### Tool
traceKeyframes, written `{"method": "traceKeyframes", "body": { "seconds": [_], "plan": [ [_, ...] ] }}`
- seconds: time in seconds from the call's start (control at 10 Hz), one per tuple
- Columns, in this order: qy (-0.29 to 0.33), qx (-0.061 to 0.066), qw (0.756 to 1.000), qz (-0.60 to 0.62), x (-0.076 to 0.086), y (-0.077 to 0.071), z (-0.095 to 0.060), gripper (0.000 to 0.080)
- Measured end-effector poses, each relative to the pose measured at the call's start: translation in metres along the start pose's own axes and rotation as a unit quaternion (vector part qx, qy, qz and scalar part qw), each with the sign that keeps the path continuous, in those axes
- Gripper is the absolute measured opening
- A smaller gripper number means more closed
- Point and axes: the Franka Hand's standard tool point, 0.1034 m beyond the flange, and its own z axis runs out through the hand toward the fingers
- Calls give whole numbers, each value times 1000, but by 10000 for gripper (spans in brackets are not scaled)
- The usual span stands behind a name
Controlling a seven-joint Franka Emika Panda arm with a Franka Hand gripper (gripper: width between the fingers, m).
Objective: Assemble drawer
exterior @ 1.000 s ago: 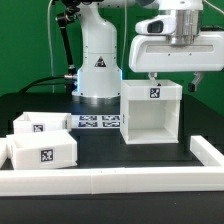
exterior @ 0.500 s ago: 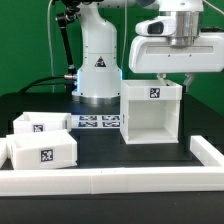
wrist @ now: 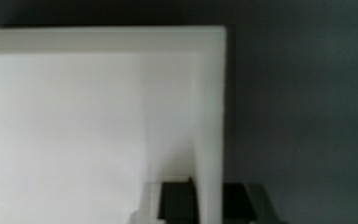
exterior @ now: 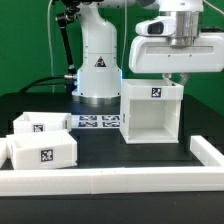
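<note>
The white drawer housing (exterior: 150,115) stands upright right of centre, its tag on the top front. My gripper (exterior: 174,80) is right above its top right edge. In the wrist view the housing (wrist: 87,110) fills most of the picture. My gripper (wrist: 206,200) straddles its thin side wall, and a dark finger (wrist: 172,200) presses on each side, so it is shut on that wall. Two small white trays lie at the exterior view's left, one farther back (exterior: 40,123) and one in front (exterior: 45,150) that shows its tag.
The marker board (exterior: 100,122) lies flat before the robot base (exterior: 98,60). A long low white rail (exterior: 110,180) runs along the front and turns up at the exterior view's right (exterior: 208,152). Black table between trays and housing.
My fingers have drawn together from wide apart onto the housing's top right wall. The housing's top has shifted slightly right; the trays have not moved.
</note>
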Motion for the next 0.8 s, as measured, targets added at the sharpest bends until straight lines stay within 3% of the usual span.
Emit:
{"method": "traceKeyframes", "body": {
  "seconds": [0.3, 0.5, 0.8],
  "plan": [
    [0, 1, 1000, -9, 1, 2, 0, 36],
    [2, 10, 1000, -10, 24, 19, -1, 37],
    [17, 18, 999, -26, 70, 33, -3, 38]
  ]
}}
